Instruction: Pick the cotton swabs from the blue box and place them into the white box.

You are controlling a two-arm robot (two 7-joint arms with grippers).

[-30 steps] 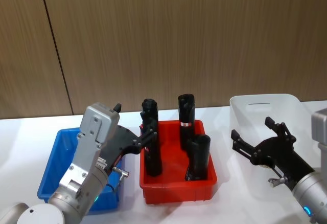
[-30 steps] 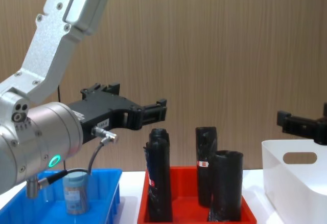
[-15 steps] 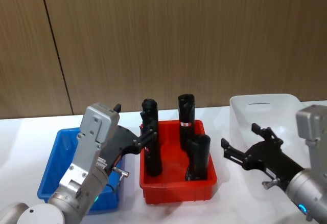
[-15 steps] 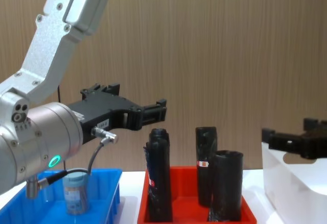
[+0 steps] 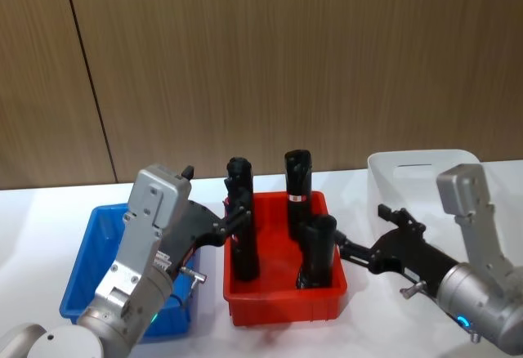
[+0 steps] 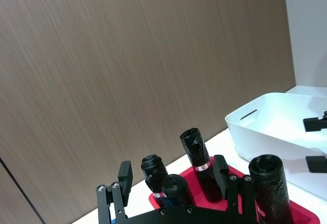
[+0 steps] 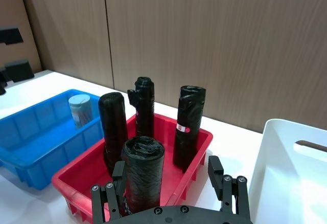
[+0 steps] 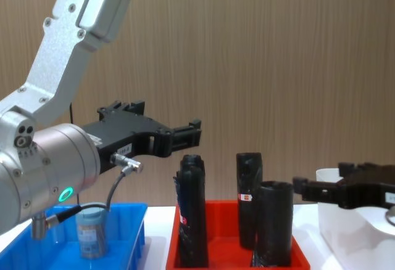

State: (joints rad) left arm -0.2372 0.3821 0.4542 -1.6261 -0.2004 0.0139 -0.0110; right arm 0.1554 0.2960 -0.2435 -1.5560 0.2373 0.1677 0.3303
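The left arm rises from the near left corner in a bent elbow of brushed silver, and its black left gripper (image 5: 231, 215) hangs high over the gap between the blue box (image 5: 91, 252) and the red tray (image 5: 282, 305), pointing toward the tray. Its fingers (image 6: 124, 175) stand spread, with nothing between them. The right arm reaches in low from the right of the tray, and the right gripper (image 5: 347, 250) sits just beside the tray's right rim, level with the nearest black roll (image 5: 317, 250). Its fingers (image 7: 214, 170) are parted wide and empty.

The chest view shows the one swab tub (image 8: 90, 230) standing upright in the blue box, left of the tray; the left arm covers it in the head view. The right wrist view shows the tub (image 7: 79, 109) near the box's far wall and the box's ribbed, sloping plastic sides. The left wrist view shows the white box (image 6: 265, 127), right of the tray, as a smooth bin with rounded corners and a slot handle; I can see nothing lying in the part of its floor that shows.

Four rolls stand upright in the tray, wrapped in crinkled black film, at least two with a red and white label. The tub is round, clear-walled, with a flat pale lid.
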